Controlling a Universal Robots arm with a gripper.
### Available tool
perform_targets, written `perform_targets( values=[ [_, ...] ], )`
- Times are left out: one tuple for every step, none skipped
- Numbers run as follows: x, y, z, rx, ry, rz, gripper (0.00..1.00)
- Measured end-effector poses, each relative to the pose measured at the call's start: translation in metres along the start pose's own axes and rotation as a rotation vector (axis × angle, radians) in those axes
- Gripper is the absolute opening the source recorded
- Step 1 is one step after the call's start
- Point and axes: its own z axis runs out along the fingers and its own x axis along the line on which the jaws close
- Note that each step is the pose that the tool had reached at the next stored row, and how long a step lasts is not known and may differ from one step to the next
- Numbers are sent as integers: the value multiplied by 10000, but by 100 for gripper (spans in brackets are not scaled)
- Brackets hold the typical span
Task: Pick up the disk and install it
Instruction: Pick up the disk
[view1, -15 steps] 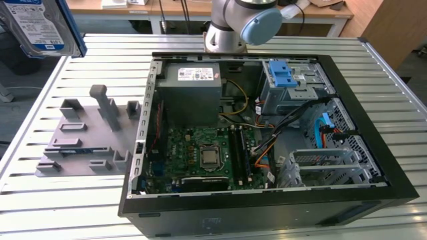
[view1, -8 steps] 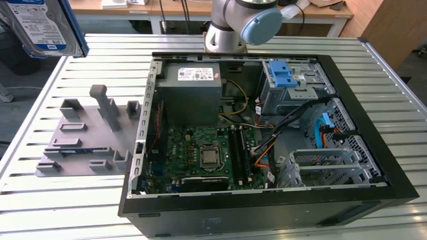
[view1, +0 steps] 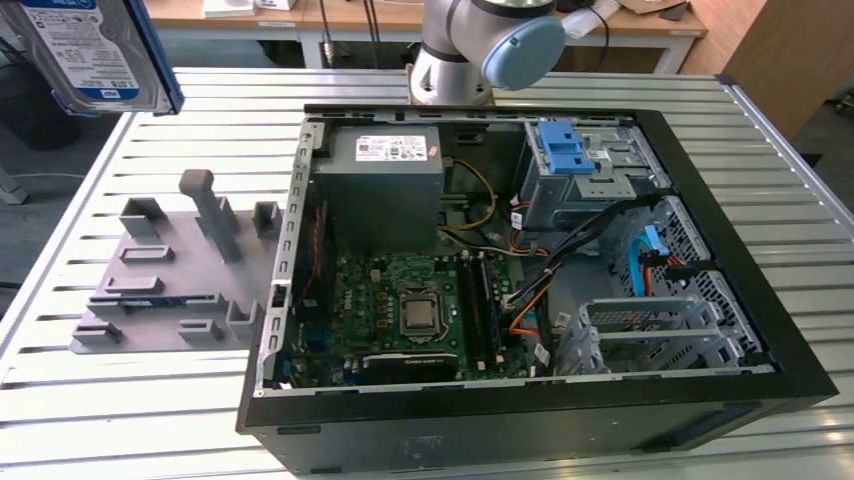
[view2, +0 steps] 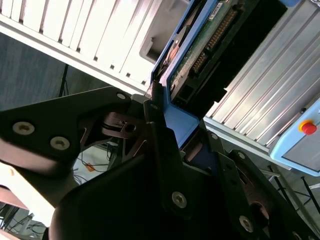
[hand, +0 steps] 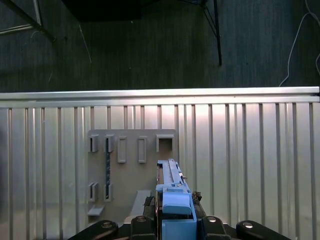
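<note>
The pincer (view2: 180, 115) grips the disk (view2: 200, 55) above the grey holder plate (hand: 130, 175) on the slatted desk (view1: 134, 420) (the exterior view shows its label (view1: 80, 50)).

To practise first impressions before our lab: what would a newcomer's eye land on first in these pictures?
The open computer case lies on the slatted table, green motherboard exposed. At the exterior view's upper left the disk hangs in the air; in the first wrist view the gripper clamps its blue bracket.
</note>
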Motion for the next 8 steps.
perform_targets(
  values=[
    [0, -9, 0, 0, 0, 1, 36],
    [-1, -16, 0, -1, 0, 0, 36],
    [-1, -22, 0, 0, 0, 1, 36],
    [-1, -27, 0, -1, 0, 1, 36],
    [-1, -31, 0, 0, 0, 1, 36],
    [0, -33, 0, 0, 0, 0, 36],
    [3, -36, -1, -1, 0, 0, 36],
    [8, -39, -1, -1, 0, -1, 36]
  ],
)
